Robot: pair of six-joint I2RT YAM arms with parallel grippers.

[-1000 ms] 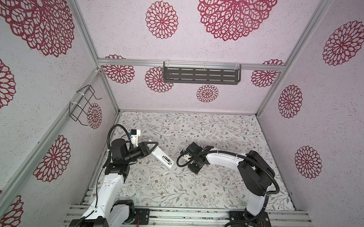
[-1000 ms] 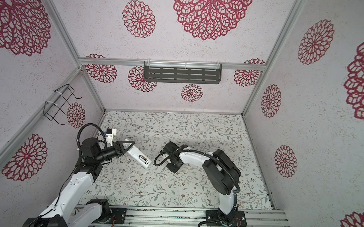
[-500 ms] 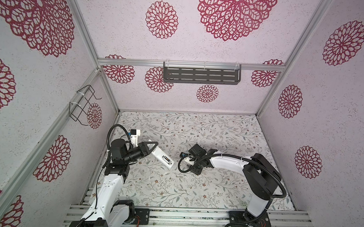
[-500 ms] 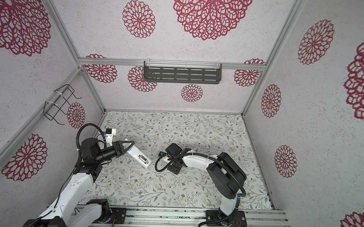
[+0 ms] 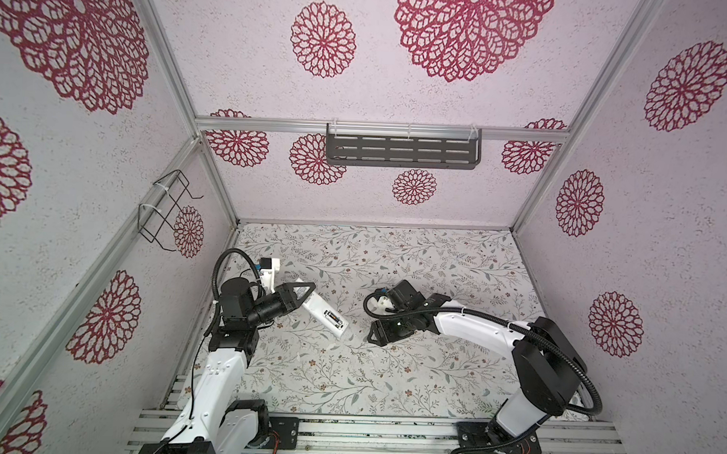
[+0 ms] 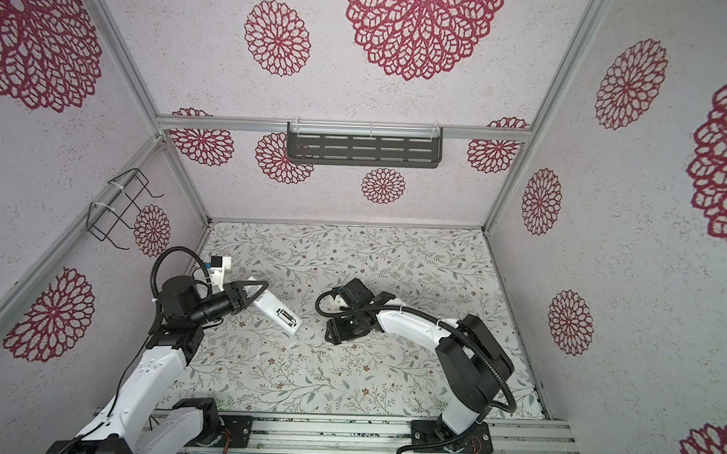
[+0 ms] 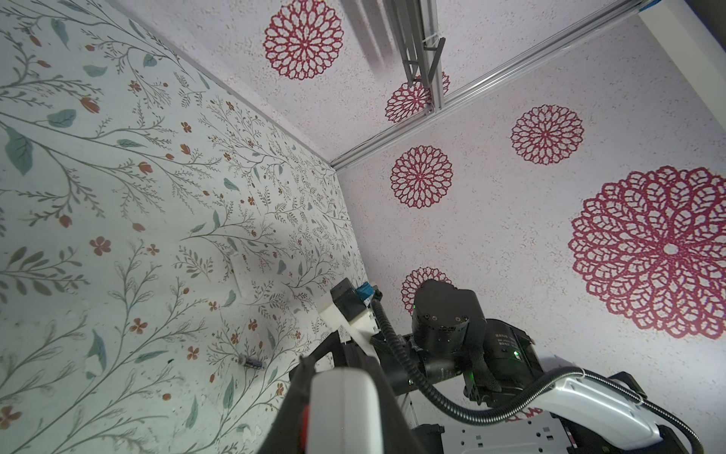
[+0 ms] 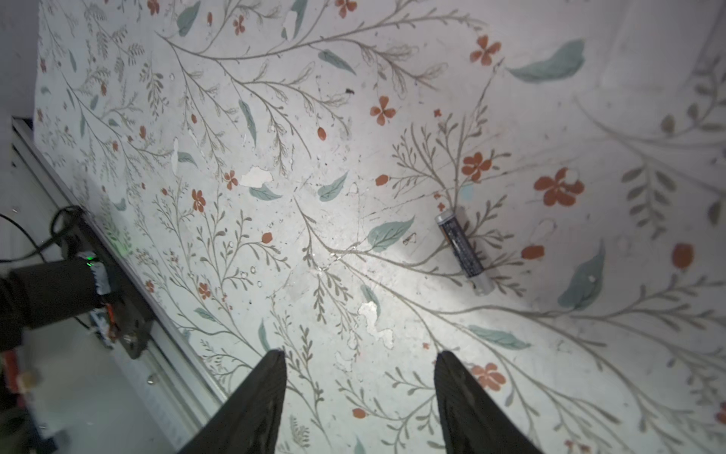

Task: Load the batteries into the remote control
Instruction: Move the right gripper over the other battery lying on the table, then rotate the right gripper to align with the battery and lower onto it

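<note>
Our left gripper point(image 5: 300, 293) is clamped on one end of the remote control point(image 5: 323, 314). It holds the remote slanted over the worktop point(image 5: 389, 383) near the left edge, back side up, with the free end pointing toward the middle. In the battery recess point(image 5: 332, 319) we see a slim dark shape, which we judge to be one battery already seated. Our right gripper point(image 8: 359, 353) hangs over the middle of the worktop with its fingers spread and nothing between them. The loose battery point(image 8: 463, 251) lies flat on the surface ahead of it, off to one side of the gap.

That offset is our first worry. If we descend without lining up, a finger lands on the cylinder and it rolls away. It also lies askew to the fingers, so a pinch may catch one end and flick it out. Pressing it into the recess means pushing on a remote gripped at one end only, so the remote may pivot or slip in the clamp. We cannot read the polarity marks, so it may go in reversed.
</note>
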